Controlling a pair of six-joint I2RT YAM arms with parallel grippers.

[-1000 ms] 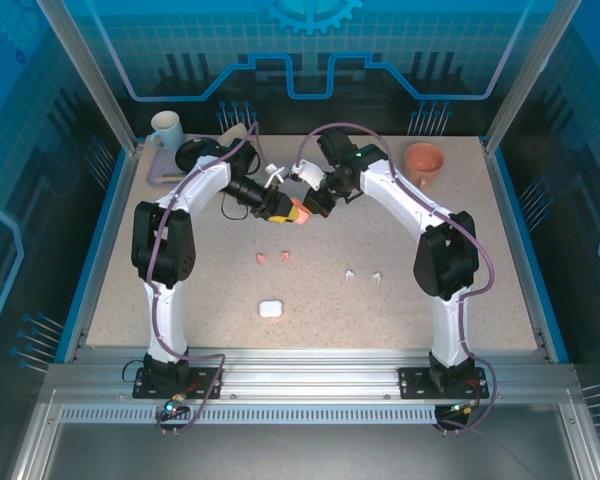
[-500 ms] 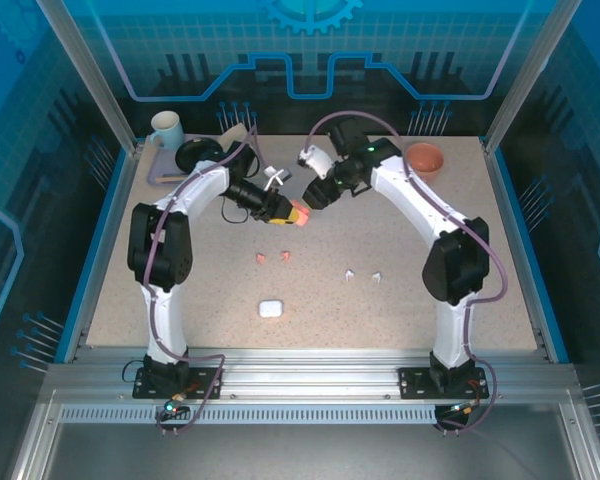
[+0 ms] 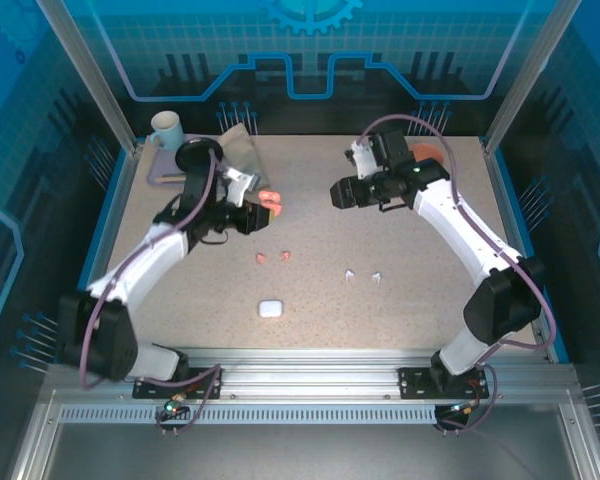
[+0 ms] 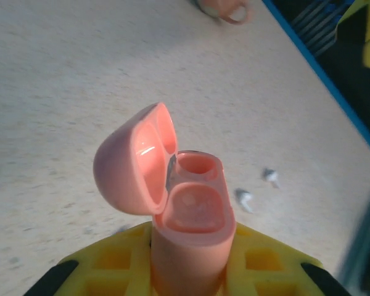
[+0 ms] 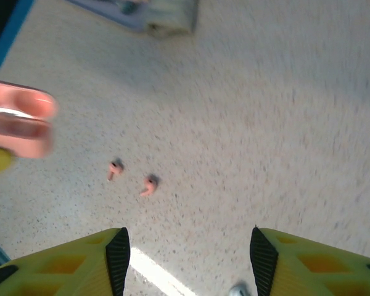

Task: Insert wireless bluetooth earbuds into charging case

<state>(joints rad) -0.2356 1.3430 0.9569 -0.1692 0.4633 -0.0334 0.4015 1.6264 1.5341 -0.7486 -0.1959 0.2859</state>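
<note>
Right fingers [image 5: 61,262] withdrew; salmon-pink case [image 4: 172,191] open, empty.

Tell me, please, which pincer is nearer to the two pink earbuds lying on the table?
Left. The left pincer, shut on the open pink case, is just beyond the pink earbuds; the open right pincer sits farther off, beyond them and to their right.

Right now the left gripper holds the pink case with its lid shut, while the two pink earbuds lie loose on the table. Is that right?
Not quite. The left gripper does hold the pink case, but its lid is swung open, not shut; the left wrist view shows this, with both wells empty. The two pink earbuds do lie loose on the table.
</note>
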